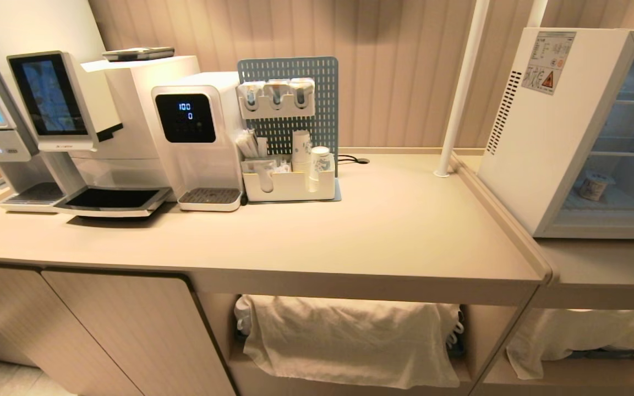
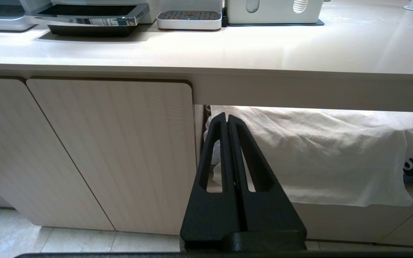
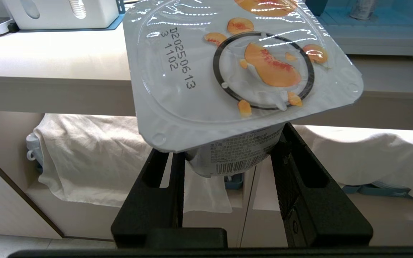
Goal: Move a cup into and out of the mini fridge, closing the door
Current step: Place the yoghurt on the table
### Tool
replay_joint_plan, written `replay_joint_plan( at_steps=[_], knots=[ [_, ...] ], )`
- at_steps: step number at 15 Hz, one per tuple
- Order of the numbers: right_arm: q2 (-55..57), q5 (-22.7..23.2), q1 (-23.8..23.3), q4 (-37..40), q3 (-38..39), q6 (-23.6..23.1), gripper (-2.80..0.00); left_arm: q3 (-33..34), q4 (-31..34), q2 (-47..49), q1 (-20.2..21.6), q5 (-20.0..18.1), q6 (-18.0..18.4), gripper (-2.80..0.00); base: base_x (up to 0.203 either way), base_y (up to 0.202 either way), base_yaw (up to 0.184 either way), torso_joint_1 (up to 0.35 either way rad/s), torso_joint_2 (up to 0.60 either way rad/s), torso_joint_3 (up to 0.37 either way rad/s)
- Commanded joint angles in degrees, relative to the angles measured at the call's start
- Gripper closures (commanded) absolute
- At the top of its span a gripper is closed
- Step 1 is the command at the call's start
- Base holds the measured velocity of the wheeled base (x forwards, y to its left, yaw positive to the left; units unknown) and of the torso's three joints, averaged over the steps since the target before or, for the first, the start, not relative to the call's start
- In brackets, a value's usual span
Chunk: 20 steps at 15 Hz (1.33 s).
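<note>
Holding: we pinch a peach yogurt cup [image 3: 235,71] in our right gripper [image 3: 228,157].
Left gripper [image 2: 227,120]: fingers pressed together.
Mini fridge [image 1: 548,132]: right of frame.

The white fridge [image 1: 542,143] stands open at the table's right end, a small cup [image 1: 594,186] upright on its floor. A peach-lidded yogurt cup [image 3: 235,71] sits clamped in the right pincer [image 3: 228,157].
</note>
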Motion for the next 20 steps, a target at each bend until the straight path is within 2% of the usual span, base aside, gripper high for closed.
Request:
replay_joint_plan(
  at_steps=[1,13,16,20],
  knots=[
    [0.1,0.0,0.0,0.0,0.0,0.0,0.0,0.0,0.0,0.0,0.0,0.0,0.0,0.0,0.0,0.0,0.0,0.0,0.0,0.0],
    [0.0,0.1,0.0,-0.5,-0.1,-0.3,0.0,0.0,0.0,0.0,0.0,0.0,0.0,0.0,0.0,0.0,0.0,0.0,0.0,0.0],
    [1.5,3.7,0.0,1.3,-8.7,-0.8,0.0,0.0,0.0,0.0,0.0,0.0,0.0,0.0,0.0,0.0,0.0,0.0,0.0,0.0],
    [17.9,11.0,0.0,3.9,-19.0,-0.5,0.0,0.0,0.0,0.0,0.0,0.0,0.0,0.0,0.0,0.0,0.0,0.0,0.0,0.0]
  ],
)
